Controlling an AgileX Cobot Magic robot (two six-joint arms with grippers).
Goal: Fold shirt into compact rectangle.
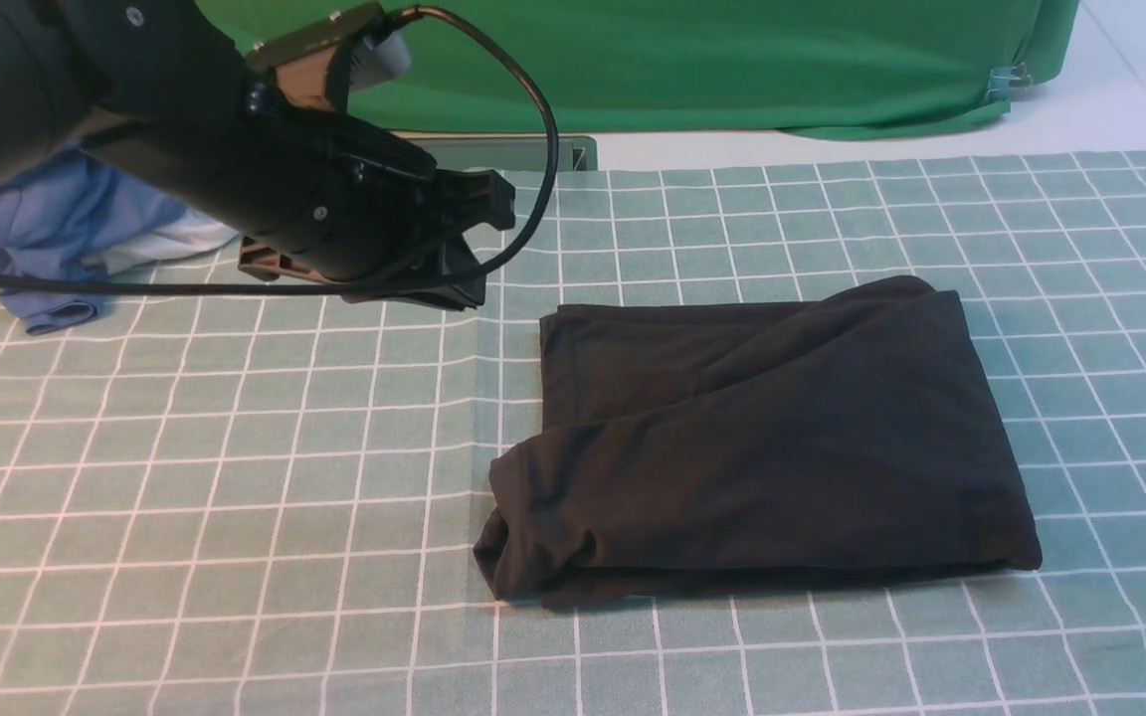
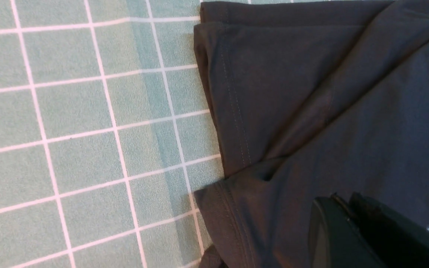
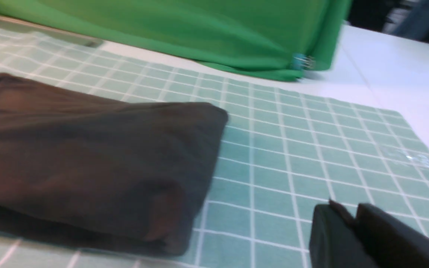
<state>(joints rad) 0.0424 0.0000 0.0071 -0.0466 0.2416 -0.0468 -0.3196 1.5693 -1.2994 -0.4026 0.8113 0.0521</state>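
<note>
The shirt point(image 1: 762, 447) is lying on the counter point(image 1: 235, 477), a little to the right of the middle, already folded into a thick, roughly rectangular bundle. Its right edge is looking quite straight, while the near left corner is bulging in soft rounded folds. One layer is crossing the top at a slant, and the far left part is lying flatter and lower. No print is showing on the upper side; only plain black cloth is facing up. In the left wrist view a stitched hem is running along the left edge of the bundle.

The counter is wearing a green cloth with a white grid. The left claw point(image 1: 469, 244) is hanging in the air over the far left part of the counter, well apart from the shirt and touching nothing. Its jaws are pressed together.

The right claw point(image 3: 352, 234) is appearing only in its own wrist view, low over the cloth to the right of the shirt, holding nothing; its opening I cannot tell.

A blue and white clothes heap point(image 1: 56, 239) is sitting at the far left, partly behind the left arm. A green backdrop point(image 1: 732, 60) is hanging at the far side.
</note>
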